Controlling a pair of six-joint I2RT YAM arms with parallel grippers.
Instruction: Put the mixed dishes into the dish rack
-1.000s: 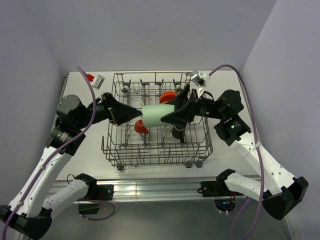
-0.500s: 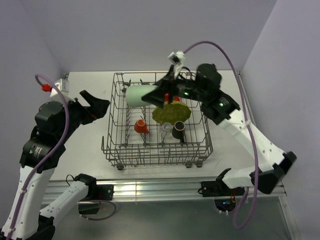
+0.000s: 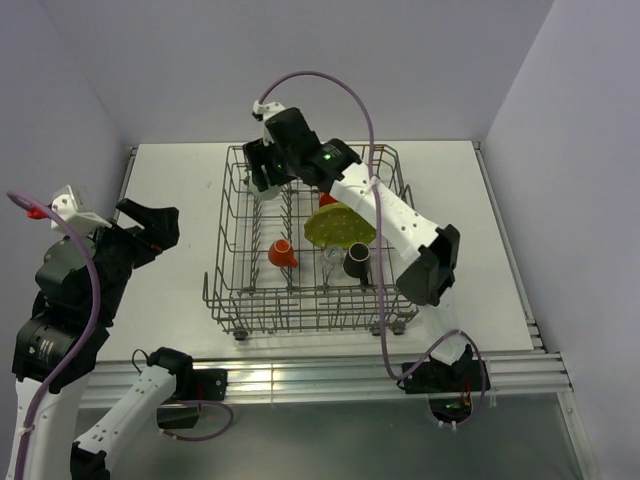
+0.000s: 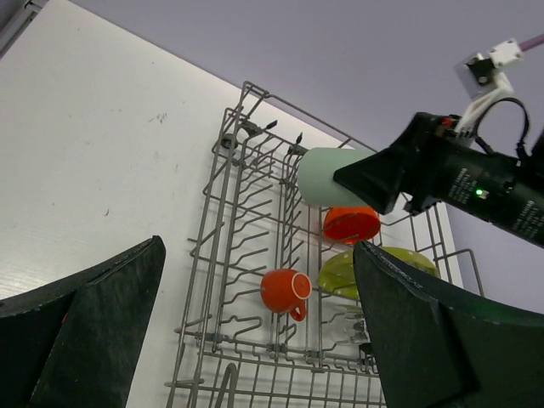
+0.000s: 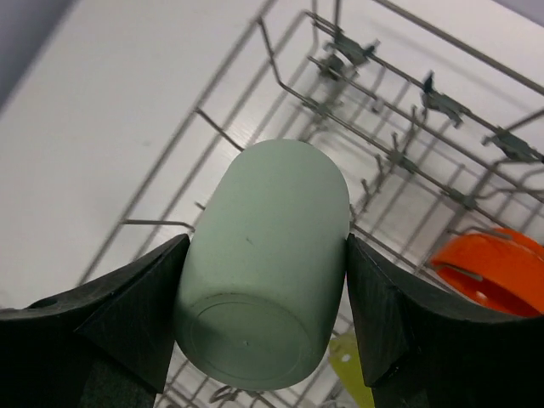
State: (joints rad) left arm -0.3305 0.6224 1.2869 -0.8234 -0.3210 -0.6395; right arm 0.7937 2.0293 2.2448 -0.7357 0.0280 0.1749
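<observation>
The pale green cup [image 5: 270, 212] is the one dish not yet set down. It lies on its side in the right gripper [image 5: 265, 280], whose two fingers are clamped on its opposite walls, and it hangs over the far left corner of the dish rack [image 3: 300, 310], just left of the orange bowl [image 4: 351, 223]. Whether it touches the wires cannot be told. Five dishes already sit in the rack: the bowl at the far side, the yellow-green plate [image 3: 340, 228] leaning in front of it, and nearer the camera the small orange cup [image 3: 282, 252], the clear glass [image 3: 331, 256] and the dark mug [image 3: 357, 260]. No other dish shows on the table [image 3: 180, 290], so the load looks almost complete; what seems left is to lower this cup among the tines and let go. The left gripper [image 3: 160, 230] is spread wide and empty, left of the rack above the table. The overhead view shows the rack and all five placed dishes, but the right arm covers part of the green cup there. The left wrist view shows the cup clearly, sideways beside the bowl, while its own finger hides the mug. Only the right wrist view shows the grip itself, with the cup's base turned toward that camera, and of the other dishes just the bowl and a sliver of the plate.
</observation>
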